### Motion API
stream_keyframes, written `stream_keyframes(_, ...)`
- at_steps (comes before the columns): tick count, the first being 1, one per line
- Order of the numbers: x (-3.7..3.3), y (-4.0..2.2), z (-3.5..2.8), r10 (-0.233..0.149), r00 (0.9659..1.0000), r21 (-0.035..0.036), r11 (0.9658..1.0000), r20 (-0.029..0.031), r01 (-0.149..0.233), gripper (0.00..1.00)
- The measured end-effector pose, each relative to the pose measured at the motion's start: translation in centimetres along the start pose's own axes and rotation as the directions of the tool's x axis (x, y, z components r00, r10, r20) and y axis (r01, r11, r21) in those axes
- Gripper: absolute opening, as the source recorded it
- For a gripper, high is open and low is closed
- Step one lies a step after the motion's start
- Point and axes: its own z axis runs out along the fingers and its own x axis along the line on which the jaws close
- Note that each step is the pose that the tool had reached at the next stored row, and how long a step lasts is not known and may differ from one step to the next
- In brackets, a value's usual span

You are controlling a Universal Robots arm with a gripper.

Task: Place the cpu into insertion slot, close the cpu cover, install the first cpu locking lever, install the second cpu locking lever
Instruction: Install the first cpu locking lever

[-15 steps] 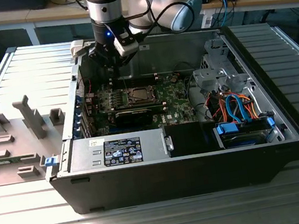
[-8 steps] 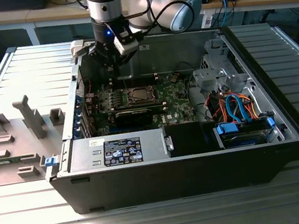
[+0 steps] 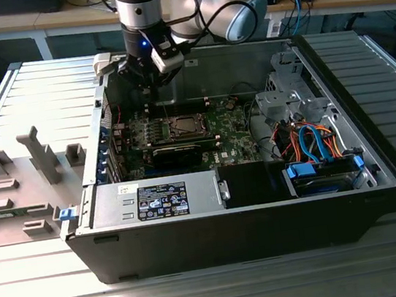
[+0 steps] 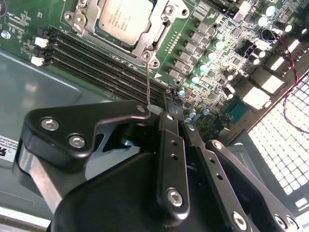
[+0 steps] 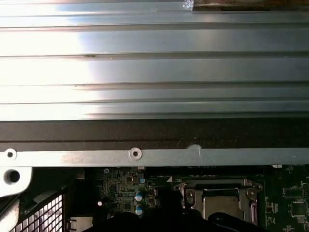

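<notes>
In the second wrist view the cpu (image 4: 123,19) lies flat in the insertion slot, its silver top showing through the window of the cpu cover (image 4: 145,46), which is down around it. A thin wire locking lever (image 4: 147,82) runs from the socket's corner to the tips of my gripper (image 4: 166,107). Its black fingers stand together, shut; whether they touch the lever is unclear. In the exterior view the gripper (image 3: 148,89) hangs over the far edge of the green motherboard (image 3: 228,126), just behind the insertion slot (image 3: 184,127). The first wrist view shows the socket (image 5: 219,203) below the case wall.
Long black memory slots (image 4: 96,55) run beside the socket. The open case holds a drive cage (image 3: 287,99), orange and blue cables (image 3: 311,140) and a power supply (image 3: 161,198). Grey fixtures (image 3: 40,156) stand on the ribbed table at the exterior view's left. The case wall (image 5: 154,133) is close.
</notes>
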Motion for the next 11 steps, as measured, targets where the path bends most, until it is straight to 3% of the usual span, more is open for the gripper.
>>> stream_keyframes(11,-1.06,0.01,0.01,0.000,1.0000,0.0000,1.0000,0.0001,0.000,0.11)
